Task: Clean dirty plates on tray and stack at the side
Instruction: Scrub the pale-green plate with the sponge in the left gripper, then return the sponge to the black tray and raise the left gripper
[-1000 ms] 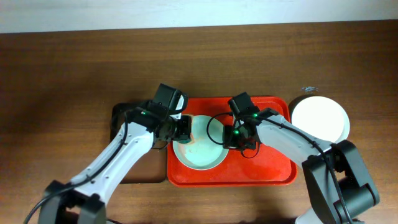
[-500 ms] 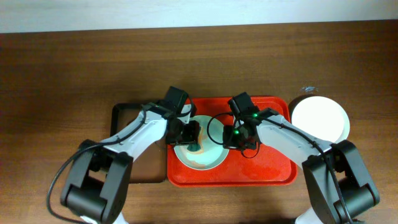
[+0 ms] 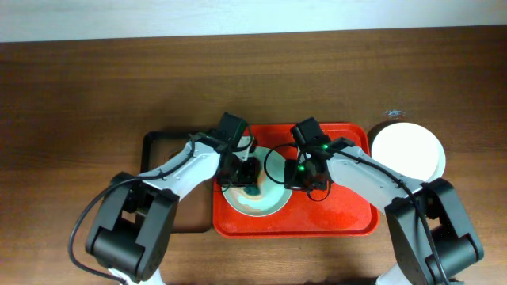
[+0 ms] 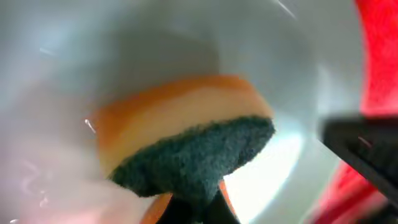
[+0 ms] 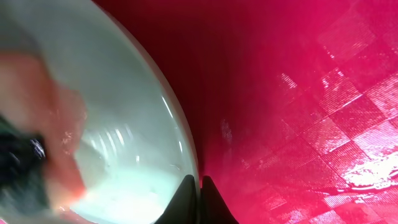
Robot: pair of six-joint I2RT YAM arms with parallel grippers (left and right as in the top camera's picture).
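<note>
A pale mint-white plate lies on the red tray. My left gripper is shut on an orange sponge with a dark green scouring face and presses it onto the plate's inside. My right gripper is shut on the plate's right rim; in the right wrist view its fingers pinch the rim of the plate over the tray. A reddish smear shows on the plate. Another white plate sits on the table to the right of the tray.
A smaller black-rimmed brown tray lies left of the red tray, under my left arm. The brown table runs around both trays. The red tray's right half holds nothing but wet streaks.
My left gripper has moved right with the sponge, from the plate's left edge onto its middle. The right gripper and the plate have stayed put.
</note>
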